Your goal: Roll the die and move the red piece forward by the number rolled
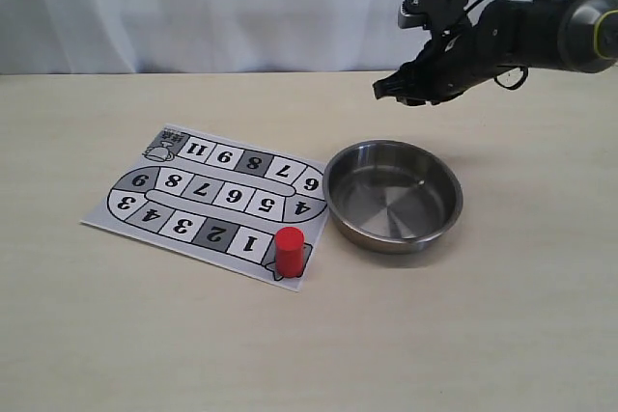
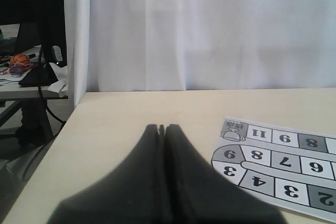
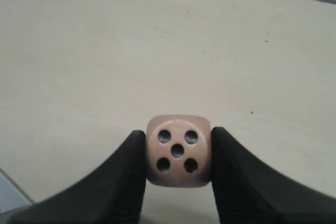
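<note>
Pinching the die point(image 3: 178, 150) between its two dark fingers point(image 3: 128, 174), the right gripper point(image 1: 391, 92) hangs in the air at about 12 o'clock from the steel bowl point(image 1: 329, 190), well clear of the table point(image 1: 502, 335). Only the right wrist view lets us see that cube: pale, wood-coloured, five black dots facing the camera, a finger tight against each side. From the exterior view it's too small to pick out in the grip.

Over to the left gripper point(image 2: 163, 128), and only its own wrist camera shows it: fingers pressed together, nothing between them, well above the table with the game board point(image 1: 208, 202) nearby.

The exterior view alone gives us the red piece point(image 1: 288, 251). It stands upright on the pictured square just beside square 1, at the board's 5 o'clock corner. The bowl sits at 3 o'clock from the board, just beside its edge.

The table is a light, wood-look surface. A white curtain point(image 1: 193, 7) hangs behind it. The left wrist view peeks past the curtain's edge to a cluttered side desk point(image 2: 21, 80) with cables.

The count: one die, one red piece, one board, one bowl, two grippers.
</note>
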`<state>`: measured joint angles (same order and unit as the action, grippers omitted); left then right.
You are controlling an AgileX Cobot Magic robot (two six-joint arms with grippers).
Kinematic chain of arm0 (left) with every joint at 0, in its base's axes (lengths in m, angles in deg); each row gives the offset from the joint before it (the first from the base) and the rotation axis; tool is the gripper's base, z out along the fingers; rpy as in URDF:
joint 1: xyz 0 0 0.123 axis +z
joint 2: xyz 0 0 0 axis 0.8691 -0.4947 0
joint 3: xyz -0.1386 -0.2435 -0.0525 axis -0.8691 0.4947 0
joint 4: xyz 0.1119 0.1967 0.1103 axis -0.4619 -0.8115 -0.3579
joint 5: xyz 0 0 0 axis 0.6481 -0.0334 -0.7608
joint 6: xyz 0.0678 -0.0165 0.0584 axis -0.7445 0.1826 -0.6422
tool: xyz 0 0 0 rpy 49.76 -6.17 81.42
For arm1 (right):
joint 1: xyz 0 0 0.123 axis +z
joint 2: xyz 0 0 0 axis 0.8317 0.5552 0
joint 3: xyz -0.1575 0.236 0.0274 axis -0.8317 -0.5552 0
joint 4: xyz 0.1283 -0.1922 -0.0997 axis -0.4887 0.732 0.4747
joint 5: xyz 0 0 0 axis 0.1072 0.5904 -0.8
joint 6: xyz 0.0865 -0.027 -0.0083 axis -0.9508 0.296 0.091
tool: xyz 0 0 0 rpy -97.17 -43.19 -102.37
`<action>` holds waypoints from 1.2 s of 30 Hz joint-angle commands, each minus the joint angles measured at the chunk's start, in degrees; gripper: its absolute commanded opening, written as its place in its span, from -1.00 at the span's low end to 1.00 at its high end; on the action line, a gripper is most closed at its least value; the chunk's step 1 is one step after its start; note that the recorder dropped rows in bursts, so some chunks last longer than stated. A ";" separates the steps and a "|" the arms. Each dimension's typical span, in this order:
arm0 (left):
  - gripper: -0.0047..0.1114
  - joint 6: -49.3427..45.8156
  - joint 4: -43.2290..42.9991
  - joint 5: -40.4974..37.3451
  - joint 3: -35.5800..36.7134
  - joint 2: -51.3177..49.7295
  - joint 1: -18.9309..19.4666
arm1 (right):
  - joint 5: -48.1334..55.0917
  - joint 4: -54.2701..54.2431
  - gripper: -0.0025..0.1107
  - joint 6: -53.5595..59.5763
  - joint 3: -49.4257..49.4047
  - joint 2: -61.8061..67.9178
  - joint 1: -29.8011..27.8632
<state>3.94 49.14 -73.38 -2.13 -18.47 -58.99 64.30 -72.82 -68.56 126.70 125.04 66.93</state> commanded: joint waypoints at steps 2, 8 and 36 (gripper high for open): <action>-0.92 0.15 0.09 0.35 -0.30 0.06 -0.01 | 1.73 0.44 -0.88 -0.74 5.37 4.49 -2.67; -0.92 0.15 0.09 0.35 -0.30 0.06 -0.01 | 5.33 -5.53 -0.88 -0.35 9.40 8.18 -4.15; -0.92 0.15 0.09 0.48 -0.30 0.06 -0.01 | 14.63 -33.35 0.52 24.96 15.45 12.25 -4.14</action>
<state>3.94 49.14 -73.38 -2.13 -18.47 -58.99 80.33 -107.35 -43.40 141.80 137.27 63.11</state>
